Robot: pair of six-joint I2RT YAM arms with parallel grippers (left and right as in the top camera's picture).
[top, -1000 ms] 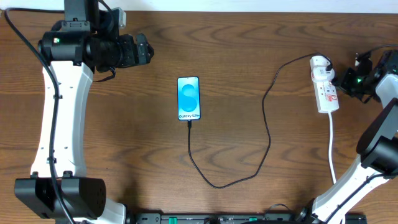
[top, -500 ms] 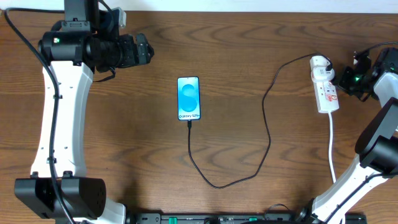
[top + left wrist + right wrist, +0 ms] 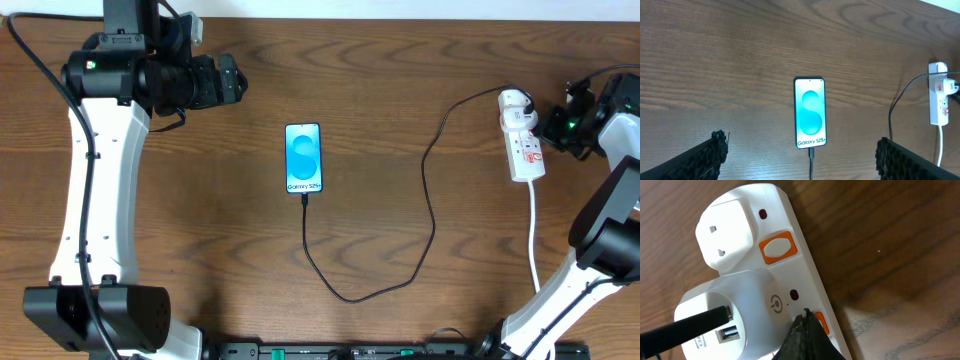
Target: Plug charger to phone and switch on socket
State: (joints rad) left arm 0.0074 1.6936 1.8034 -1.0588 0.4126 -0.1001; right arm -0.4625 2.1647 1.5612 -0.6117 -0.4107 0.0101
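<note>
The phone [image 3: 304, 158] lies flat mid-table, its blue screen lit with "Galaxy S25+"; it also shows in the left wrist view [image 3: 810, 113]. The charger cable [image 3: 430, 205] runs from the phone's bottom edge, where its plug tip [image 3: 811, 151] sits in the port, in a loop to the socket. The socket [image 3: 523, 140] is a white power strip with orange-red switches [image 3: 777, 247]; a white USB adapter [image 3: 735, 317] holds the cable. My right gripper [image 3: 807, 317] is shut, its tips touching the strip at the lower orange switch [image 3: 821, 322]. My left gripper [image 3: 802, 150] is open, high above the phone.
The strip's other outlet is empty. The strip's white cord [image 3: 533, 235] runs toward the front edge. The left arm [image 3: 100, 170] stands along the table's left side.
My right gripper has shifted slightly up and left at the power strip. The left arm, phone and cable have not moved.
</note>
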